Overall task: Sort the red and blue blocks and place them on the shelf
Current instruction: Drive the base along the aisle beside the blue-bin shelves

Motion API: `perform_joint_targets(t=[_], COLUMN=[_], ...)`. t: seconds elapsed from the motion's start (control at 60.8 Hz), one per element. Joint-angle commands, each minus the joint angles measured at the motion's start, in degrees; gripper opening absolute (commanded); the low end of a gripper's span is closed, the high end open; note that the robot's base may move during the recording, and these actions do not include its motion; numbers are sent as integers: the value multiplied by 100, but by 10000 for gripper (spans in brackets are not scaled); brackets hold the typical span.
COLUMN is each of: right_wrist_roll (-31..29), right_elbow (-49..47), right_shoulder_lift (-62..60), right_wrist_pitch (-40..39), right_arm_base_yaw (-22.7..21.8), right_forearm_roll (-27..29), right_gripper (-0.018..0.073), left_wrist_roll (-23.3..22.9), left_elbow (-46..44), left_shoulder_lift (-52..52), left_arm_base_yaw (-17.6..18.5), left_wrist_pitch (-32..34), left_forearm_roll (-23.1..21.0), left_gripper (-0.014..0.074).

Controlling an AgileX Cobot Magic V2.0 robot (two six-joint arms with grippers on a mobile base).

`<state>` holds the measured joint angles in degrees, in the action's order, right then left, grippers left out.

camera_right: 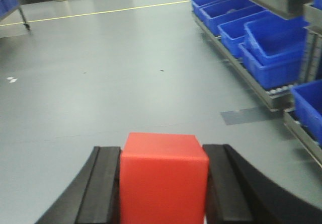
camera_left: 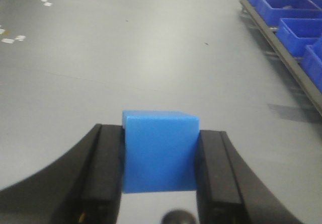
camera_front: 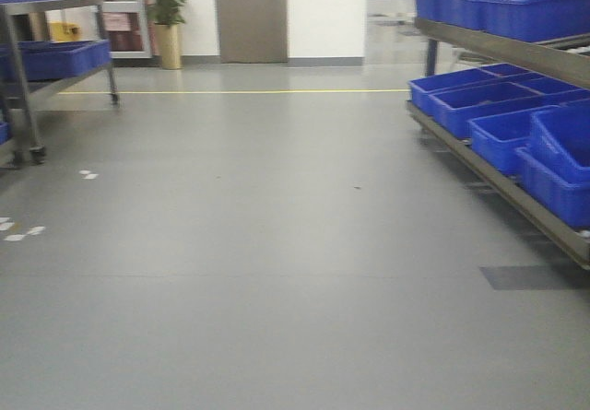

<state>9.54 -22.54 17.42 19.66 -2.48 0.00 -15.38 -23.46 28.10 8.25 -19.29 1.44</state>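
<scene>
My left gripper (camera_left: 160,151) is shut on the mid-blue block (camera_left: 159,153), its black fingers (camera_left: 103,168) pressed on both sides, held above the grey floor. My right gripper (camera_right: 162,181) is shut on the bright red block (camera_right: 163,183) in the same way. The shelf (camera_front: 516,189) is a metal rack along the right side, its tiers loaded with large dark-blue bins (camera_front: 502,106). It also shows in the left wrist view (camera_left: 282,53) and in the right wrist view (camera_right: 236,58). Neither gripper shows in the front view.
A second wheeled metal rack (camera_front: 23,69) with blue bins stands at the far left. A potted plant (camera_front: 168,23), a door (camera_front: 251,14) and a yellow floor line (camera_front: 230,91) lie at the far end. Open grey floor (camera_front: 258,244) lies between the racks.
</scene>
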Motion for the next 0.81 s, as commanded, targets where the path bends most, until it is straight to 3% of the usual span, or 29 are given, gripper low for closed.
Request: perform_joint_targets(t=[0.0, 0.789], right_wrist_roll=[-7, -7], right_elbow=[-159, -159], right_shoulder_lift=[53, 53], right_wrist_pitch=[-505, -485], right_arm_base_yaw=[-28, -28], right_forearm_roll=[-104, -104], right_gripper=[56, 56], left_wrist_roll=[-7, -7], left_elbow=[-172, -172], left_shoulder_lift=[16, 16], left_arm_base_yaw=[-12, -12], left_wrist_pitch=[508, 508], left_forearm_roll=[14, 14], left_gripper=[124, 124])
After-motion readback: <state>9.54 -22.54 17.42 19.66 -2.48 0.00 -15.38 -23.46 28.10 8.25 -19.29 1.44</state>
